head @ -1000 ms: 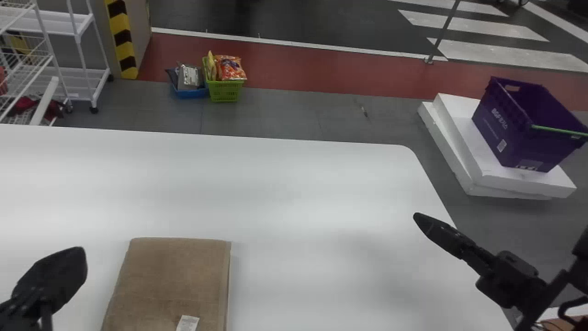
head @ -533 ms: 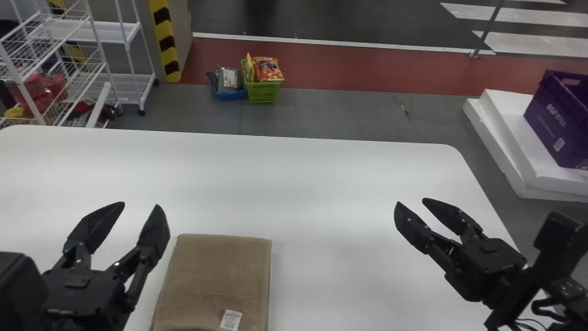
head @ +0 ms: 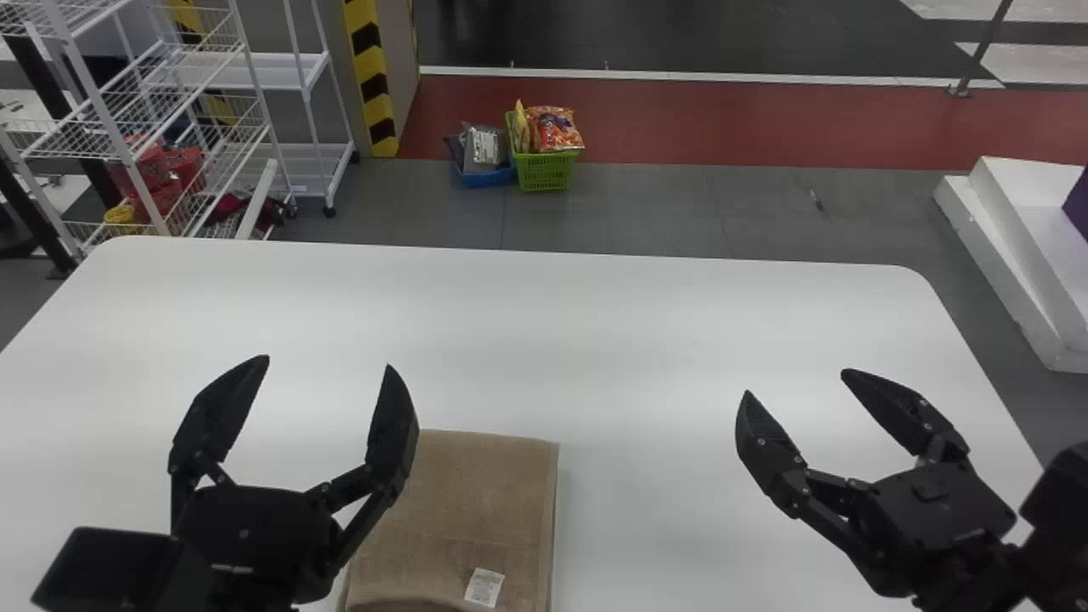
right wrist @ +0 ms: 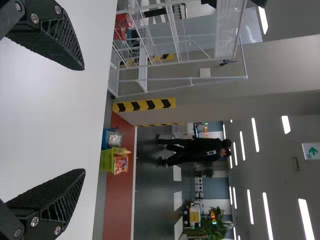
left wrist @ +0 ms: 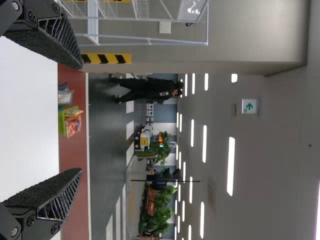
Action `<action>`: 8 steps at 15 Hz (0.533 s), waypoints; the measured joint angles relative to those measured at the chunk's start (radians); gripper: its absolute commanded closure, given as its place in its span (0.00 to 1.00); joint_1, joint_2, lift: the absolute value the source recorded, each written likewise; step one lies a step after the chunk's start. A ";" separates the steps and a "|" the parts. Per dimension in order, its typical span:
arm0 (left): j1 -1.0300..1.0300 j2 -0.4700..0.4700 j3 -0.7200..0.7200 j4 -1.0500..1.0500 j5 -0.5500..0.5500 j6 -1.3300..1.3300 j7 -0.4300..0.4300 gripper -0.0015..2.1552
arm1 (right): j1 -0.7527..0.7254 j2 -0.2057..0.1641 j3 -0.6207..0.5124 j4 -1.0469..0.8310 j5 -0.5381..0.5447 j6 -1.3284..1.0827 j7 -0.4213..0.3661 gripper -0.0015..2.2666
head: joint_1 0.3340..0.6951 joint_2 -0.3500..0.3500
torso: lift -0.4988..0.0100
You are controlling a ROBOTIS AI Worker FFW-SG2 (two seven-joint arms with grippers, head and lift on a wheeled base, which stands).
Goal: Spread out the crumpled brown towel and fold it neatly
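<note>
White round-cornered table [head: 646,331] is bearing the brown fabric towel [head: 480,501], lying folded at near left. Black two-fingered left gripper [head: 328,360] and black two-fingered right gripper [head: 795,381] are hanging spread, holding nothing. Folding is looking done; likely nothing is remaining.

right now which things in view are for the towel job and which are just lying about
For the job:
- brown towel, folded
- white table under it
- left gripper and right gripper, jaws open

Just lying about:
- green basket, orange packet
- blue basket
- white slabs
</note>
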 measured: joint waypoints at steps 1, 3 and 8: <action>-0.002 0.000 0.001 0.025 -0.003 -0.040 0.006 0.04 | 0.018 0.000 0.000 0.000 0.000 -0.022 0.000 0.04 | 1.00 0.48 | 0.73; -0.003 0.000 -0.005 0.058 -0.013 -0.104 0.013 0.04 | 0.050 0.000 0.000 0.004 0.001 -0.074 0.000 0.05 | 1.00 0.48 | 0.73; 0.006 -0.001 -0.016 0.059 -0.028 -0.077 0.015 0.04 | 0.096 0.000 -0.025 0.061 -0.014 -0.213 0.006 0.05 | 1.00 0.44 | 0.73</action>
